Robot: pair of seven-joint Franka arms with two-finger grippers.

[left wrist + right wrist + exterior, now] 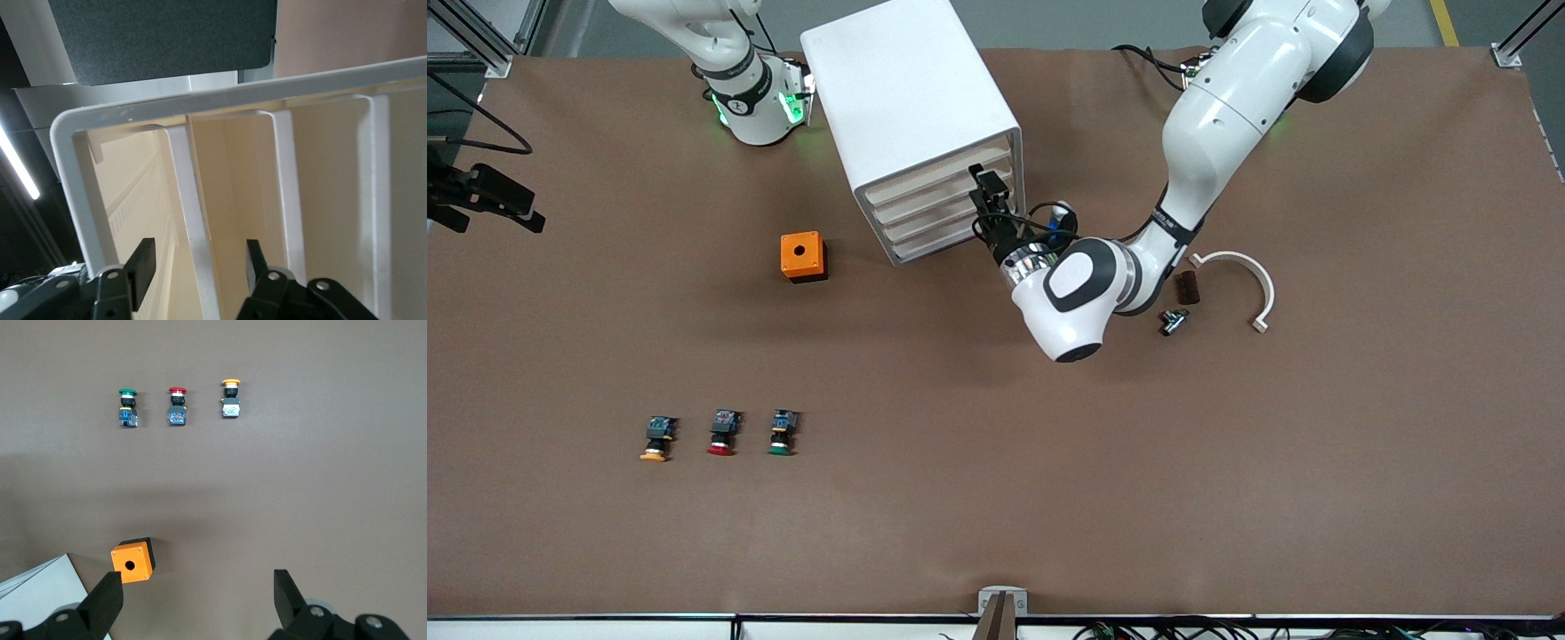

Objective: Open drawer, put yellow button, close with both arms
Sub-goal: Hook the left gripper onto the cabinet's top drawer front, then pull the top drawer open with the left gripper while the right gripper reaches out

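Note:
The white cabinet (pixel 911 102) stands toward the robots' side of the table. Its uppermost drawer (pixel 947 182) sits flush with the three beneath it. My left gripper (pixel 989 188) is at the cabinet's front, level with that drawer. In the left wrist view this gripper (pixel 198 263) is open, and its fingers (pixel 142 263) straddle a white strip beside the cream drawer front (pixel 127 200). The yellow button (pixel 656 440) lies near the front camera, toward the right arm's end, and also shows in the right wrist view (pixel 231 399). My right gripper (pixel 197 587) is open and empty, high over the table by its base.
A red-capped button (pixel 722 433) and a green-capped button (pixel 783 433) lie in a row beside the yellow one. An orange box with a hole (pixel 804 256) sits beside the cabinet. A white curved piece (pixel 1264 276), a brown block (pixel 1187 287) and a small metal part (pixel 1174 321) lie under the left arm.

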